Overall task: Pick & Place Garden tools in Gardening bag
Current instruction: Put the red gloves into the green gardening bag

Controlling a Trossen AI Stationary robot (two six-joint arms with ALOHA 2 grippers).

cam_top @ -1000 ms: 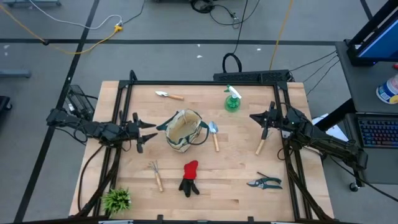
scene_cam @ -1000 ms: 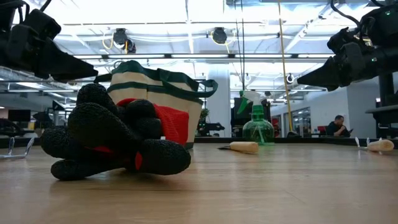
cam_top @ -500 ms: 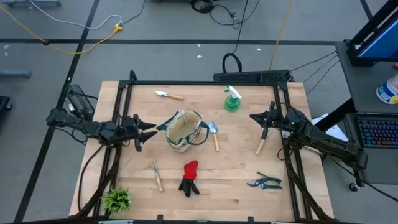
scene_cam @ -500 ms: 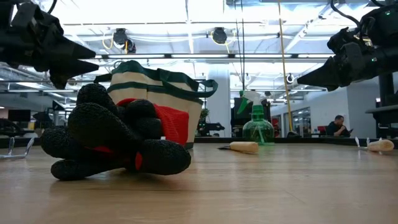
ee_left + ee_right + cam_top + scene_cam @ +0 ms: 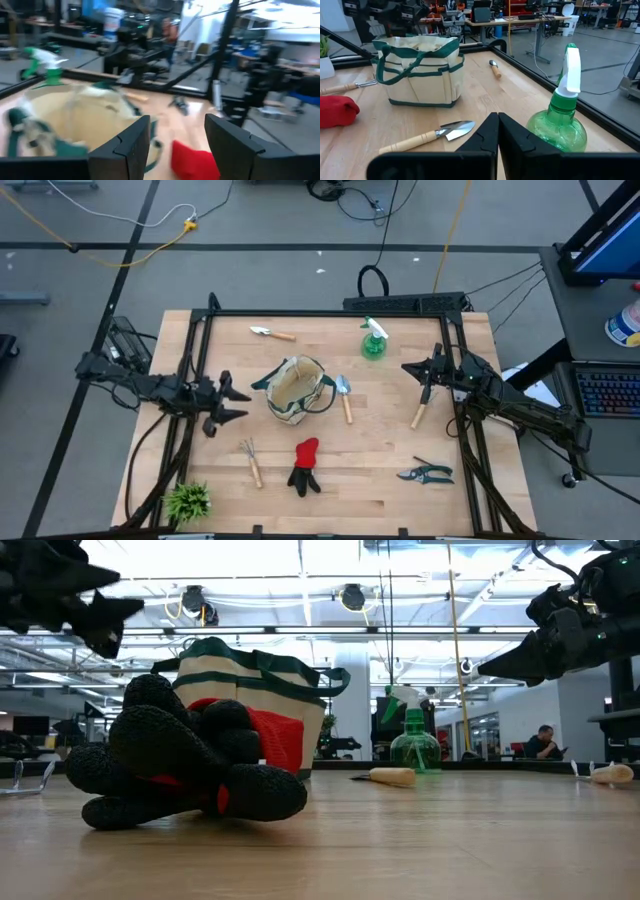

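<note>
Table: gardening bag beside open left end effector.

Red-and-black glove before the gardening bag, spray bottle beyond.

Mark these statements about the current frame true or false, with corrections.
1. The gardening bag stands upright on the table. True.
2. The left end effector holds a trowel. False: its fingers are open and hold nothing.
3. The glove lies inside the bag. False: it lies on the table, apart from the bag.
4. The spray bottle stands near the table's far edge. True.
5. The right end effector is shut and holds nothing. True.
</note>
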